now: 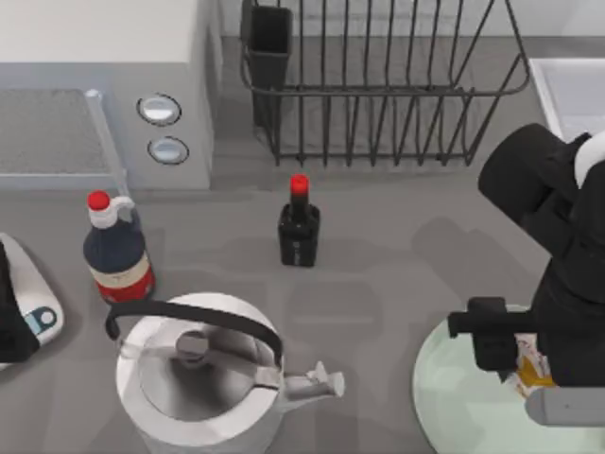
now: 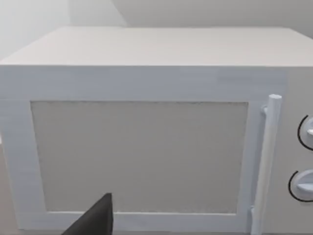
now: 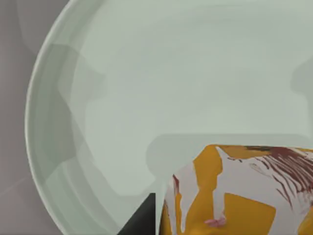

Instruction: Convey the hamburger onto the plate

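The hamburger (image 1: 531, 369), tan with yellow-orange patches, is held by my right gripper (image 1: 527, 375) over the right part of the pale mint-green plate (image 1: 454, 397) at the table's front right. The gripper is shut on the hamburger, a dark finger (image 1: 492, 346) on its left side. In the right wrist view the hamburger (image 3: 234, 196) hangs close above the plate's smooth bottom (image 3: 161, 78) and casts a shadow on it. My left gripper (image 1: 11, 326) is parked at the table's left edge.
A white kettle (image 1: 198, 374) with a black handle stands at front centre-left. Two red-capped bottles (image 1: 118, 251) (image 1: 299, 227) stand mid-table. Behind them are a white microwave (image 1: 104, 85), also seen in the left wrist view (image 2: 146, 147), and a dark wire rack (image 1: 378, 85).
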